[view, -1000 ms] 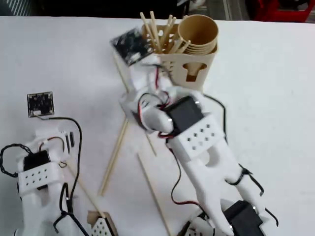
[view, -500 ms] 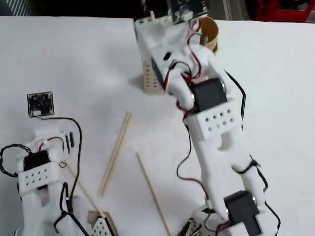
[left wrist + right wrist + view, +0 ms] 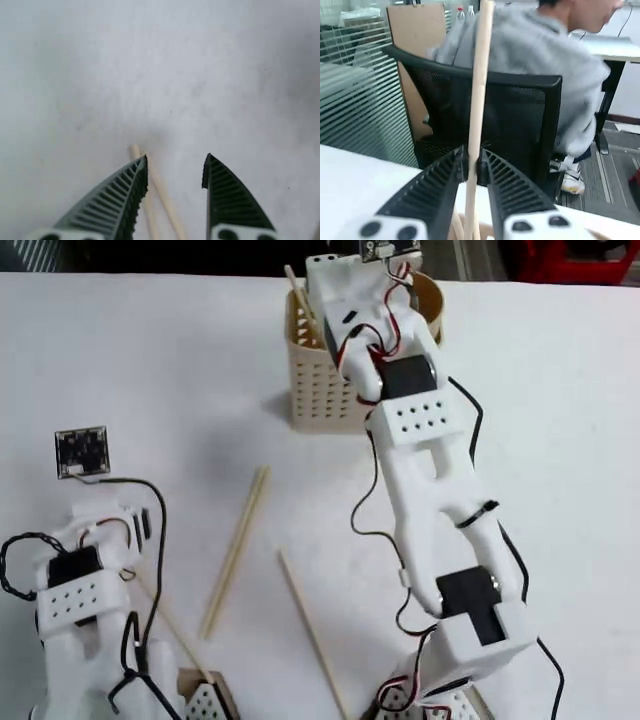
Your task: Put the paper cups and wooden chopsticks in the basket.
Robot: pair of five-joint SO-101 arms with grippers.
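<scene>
One chopstick [image 3: 479, 75] clamped upright in right hand [image 3: 472, 153] above basket [image 3: 320, 390]. Left hand [image 3: 176, 165] spread open, well off from basket; loose chopsticks [image 3: 236, 545] between.

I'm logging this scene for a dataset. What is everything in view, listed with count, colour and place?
basket: one, cream, far side of table.
paper cups: count hidden, tan, in basket.
chopsticks: at least four, pale wood, loose on table; one or more in basket; one held.
table: one, white.
left end effector: black, open, over a loose chopstick.
right end effector: black, shut on a chopstick above the basket.
</scene>
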